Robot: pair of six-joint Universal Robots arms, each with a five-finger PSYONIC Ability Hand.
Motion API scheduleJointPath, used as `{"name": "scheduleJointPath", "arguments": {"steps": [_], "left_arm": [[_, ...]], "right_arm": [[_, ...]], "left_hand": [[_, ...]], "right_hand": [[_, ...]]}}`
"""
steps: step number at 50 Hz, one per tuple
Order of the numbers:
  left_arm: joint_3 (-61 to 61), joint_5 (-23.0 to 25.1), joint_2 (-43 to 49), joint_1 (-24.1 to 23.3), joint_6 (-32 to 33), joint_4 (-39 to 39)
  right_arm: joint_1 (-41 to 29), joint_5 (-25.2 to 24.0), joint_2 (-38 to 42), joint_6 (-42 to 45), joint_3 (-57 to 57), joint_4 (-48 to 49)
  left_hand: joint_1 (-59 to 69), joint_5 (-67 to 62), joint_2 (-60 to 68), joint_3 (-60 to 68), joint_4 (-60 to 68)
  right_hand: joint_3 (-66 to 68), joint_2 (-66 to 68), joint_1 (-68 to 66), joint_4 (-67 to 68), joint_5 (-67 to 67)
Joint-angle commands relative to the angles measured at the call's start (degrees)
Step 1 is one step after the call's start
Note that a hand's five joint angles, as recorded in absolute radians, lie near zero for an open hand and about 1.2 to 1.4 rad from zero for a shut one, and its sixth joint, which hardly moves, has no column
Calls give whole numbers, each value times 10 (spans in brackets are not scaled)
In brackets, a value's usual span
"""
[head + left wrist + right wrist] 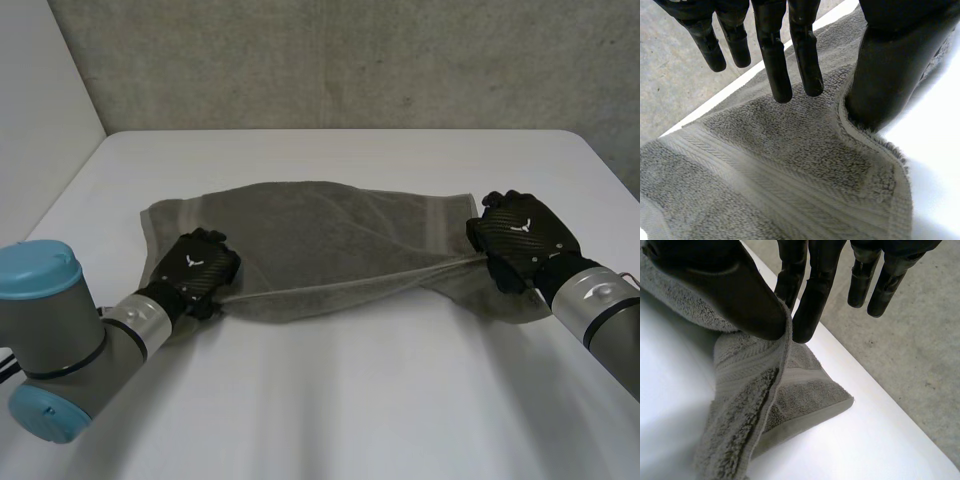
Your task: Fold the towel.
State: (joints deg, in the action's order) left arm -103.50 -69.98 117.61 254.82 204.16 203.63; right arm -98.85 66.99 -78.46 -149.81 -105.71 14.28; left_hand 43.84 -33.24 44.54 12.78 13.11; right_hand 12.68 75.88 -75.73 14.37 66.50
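A grey towel (pixel 310 230) lies spread across the white table (pixel 350 400), its near edge lifted into a taut fold between my two hands. My left hand (pixel 195 265) is at the towel's near left corner. In the left wrist view its fingers (pixel 775 55) are straight and lifted off the towel (pixel 790 160), while its thumb (pixel 895 65) rests on the hem. My right hand (pixel 520 235) is at the right end. There its thumb (pixel 730 285) and a finger pinch the towel's edge (pixel 755 390), which hangs folded below the pinch.
A grey concrete wall (pixel 350 60) stands behind the table's far edge. A pale wall (pixel 40 100) runs along the left side. Bare white tabletop stretches in front of the towel and beyond it.
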Motion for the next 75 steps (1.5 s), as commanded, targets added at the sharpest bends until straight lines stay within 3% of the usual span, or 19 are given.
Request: {"name": "scheduleJointPath", "arguments": {"steps": [1, 8, 25, 27, 31, 34, 43, 50, 55, 57, 64, 75], "left_arm": [[0, -17, -1, -4, -24, -3], [-1, -63, -1, 3, -24, -2], [-4, -72, -12, 5, -21, -3], [-4, -72, -12, 7, -20, -3], [-3, -70, -14, 10, -18, -3], [-2, -69, -19, 15, -18, -5], [-3, -63, -86, 34, -20, -29], [-5, -63, -146, 65, -25, -28], [-5, -61, -152, 92, -26, -28], [-5, -61, -151, 96, -27, -29], [-6, -61, -146, 102, -32, -30], [-5, -60, -146, 103, -48, -30]], "right_arm": [[11, 10, 0, -65, 9, -7], [30, 27, 5, -88, 26, -25], [58, 36, 2, -88, 32, -26], [58, 36, 2, -87, 32, -26], [58, 36, 1, -86, 32, -27], [59, 35, 2, -84, 36, -29], [63, 6, 1, -43, 45, -92], [54, -11, 19, -26, 34, -88], [49, -11, 52, -29, 33, -68], [49, -11, 75, -34, 33, -57], [44, -5, 103, -45, 33, -51], [37, 10, 110, -99, 37, -51]], "left_hand": [[-12, 6, -19, -28, -31], [-2, -4, -9, -28, -31], [61, -67, 54, -28, -31], [149, -155, 142, -28, -31], [208, -214, 201, -28, -31], [361, -367, 354, -28, -31], [362, -368, 355, -28, -31], [362, -368, 355, -28, -31], [362, -368, 355, -28, -31], [362, -368, 355, -28, -31], [362, -368, 355, -28, -31], [362, -368, 355, -28, -31]], "right_hand": [[-27, 41, -43, -44, 35], [-27, 41, -43, -44, 35], [-27, 41, -43, -44, 35], [-27, 41, -43, -44, 35], [-27, 41, -43, -44, 35], [-27, 41, -43, -44, 35], [-27, 41, -43, -44, 35], [-27, 41, -43, -44, 35], [-27, -78, 76, -44, -84], [-27, -198, 197, -44, -204], [-27, -341, 340, -44, -348], [-27, -347, 345, -44, -353]]}}
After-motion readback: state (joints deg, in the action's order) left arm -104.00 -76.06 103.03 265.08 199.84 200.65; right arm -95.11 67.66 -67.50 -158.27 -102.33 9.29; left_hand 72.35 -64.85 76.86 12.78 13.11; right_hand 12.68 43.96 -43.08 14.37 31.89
